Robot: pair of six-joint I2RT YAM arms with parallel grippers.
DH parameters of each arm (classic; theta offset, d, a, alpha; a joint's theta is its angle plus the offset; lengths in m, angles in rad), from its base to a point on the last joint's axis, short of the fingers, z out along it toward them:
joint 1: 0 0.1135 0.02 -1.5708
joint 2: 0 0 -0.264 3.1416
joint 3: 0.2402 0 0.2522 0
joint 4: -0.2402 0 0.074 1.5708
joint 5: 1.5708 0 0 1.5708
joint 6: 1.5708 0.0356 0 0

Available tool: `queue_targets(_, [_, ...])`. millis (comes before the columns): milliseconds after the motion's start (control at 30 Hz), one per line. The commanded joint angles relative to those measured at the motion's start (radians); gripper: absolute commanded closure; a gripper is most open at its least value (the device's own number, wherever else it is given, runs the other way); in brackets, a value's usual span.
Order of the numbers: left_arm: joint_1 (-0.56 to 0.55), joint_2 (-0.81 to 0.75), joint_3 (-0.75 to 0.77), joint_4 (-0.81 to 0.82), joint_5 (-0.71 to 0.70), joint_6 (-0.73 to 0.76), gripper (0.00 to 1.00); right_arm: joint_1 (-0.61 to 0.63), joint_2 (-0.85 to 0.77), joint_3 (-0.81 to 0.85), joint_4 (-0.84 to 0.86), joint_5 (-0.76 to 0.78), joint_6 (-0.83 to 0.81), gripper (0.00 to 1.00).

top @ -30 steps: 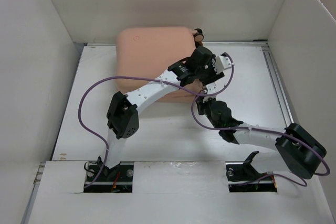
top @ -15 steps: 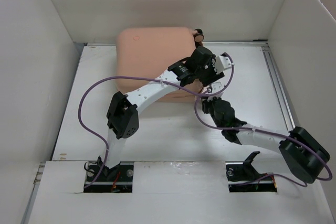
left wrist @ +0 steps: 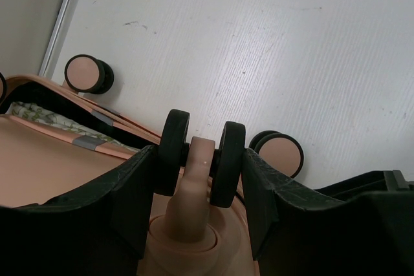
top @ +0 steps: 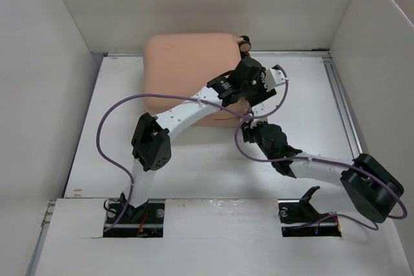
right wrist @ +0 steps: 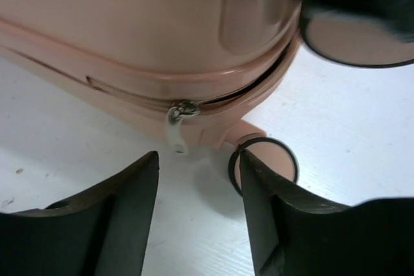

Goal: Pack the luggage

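Observation:
The salmon-pink luggage [top: 184, 63] lies at the back middle of the table, lid down. My left gripper [top: 255, 98] is shut on one of its wheels [left wrist: 200, 159] at the right front corner; the pink stem shows between the two black tyres. A narrow gap in the shell shows green-printed cloth [left wrist: 39, 117] inside. My right gripper [right wrist: 197, 166] is open just in front of the same corner, jaws apart on either side of the silver zipper pull [right wrist: 176, 117], not touching it. Another wheel [right wrist: 265, 163] sits beside the right finger.
White walls stand on the left, back and right of the white table [top: 304, 95]. Purple cables [top: 110, 121] loop from both arms. Three more wheels [left wrist: 87, 72] show in the left wrist view.
The right arm's forearm and wrist have shifted slightly left, toward the luggage corner. The left arm and the luggage have not moved.

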Motion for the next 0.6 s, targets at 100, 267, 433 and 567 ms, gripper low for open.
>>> queue_targets(100, [-0.014,-0.129,0.014,0.059,0.027,-0.056,1.00,0.045,0.085,0.088,0.045,0.002,0.010,0.36])
queue_targets(267, [-0.014,-0.129,0.005,0.059,0.027,-0.056,1.00,0.055,0.144,0.131,0.045,0.099,0.059,0.36])
queue_targets(433, [-0.014,-0.129,0.005,0.059,0.027,-0.056,1.00,0.066,0.174,0.163,0.045,0.173,0.070,0.56])
queue_targets(567, [-0.014,-0.129,0.005,0.059,0.027,-0.056,1.00,0.066,0.174,0.172,0.045,0.227,0.093,0.89])
